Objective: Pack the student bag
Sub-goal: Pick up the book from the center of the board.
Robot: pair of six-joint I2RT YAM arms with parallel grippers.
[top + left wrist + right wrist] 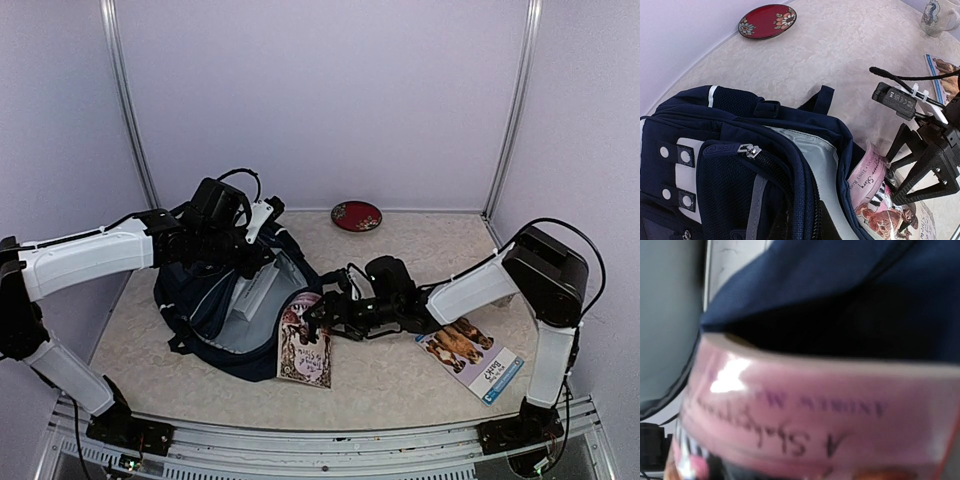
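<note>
The student bag (215,300) lies on the left half of the table (400,395), its mouth turned to the right and the light grey lining showing.

In the top view, the left end effector (258,222) sits at the far rim of this mouth. It is closed, and the rim stands raised, so it appears to pinch the fabric (the fingertips themselves are hidden). The right end effector (322,318) reaches in from the right to a pink book (305,355), which lies at the near side of the mouth, mostly out on the table. A second book with dogs on its cover (470,362) lies well apart at the right, and a red dish (357,215) sits by the far wall.

In the left wrist view, the upper edge of the pink book bends against the blue rim, just entering the opening. The right end effector's jaws stand apart beside the cover, not clamped on it. A mug (939,16) stands at the far right.

The right wrist view is blurred. It shows only the pink cover close up, under dark blue fabric.

I judge the packing to be at an early stage. The bag is held open and one book is only starting in. It must be pushed deeper, and the dog book, perhaps also other things, is left outside.
</note>
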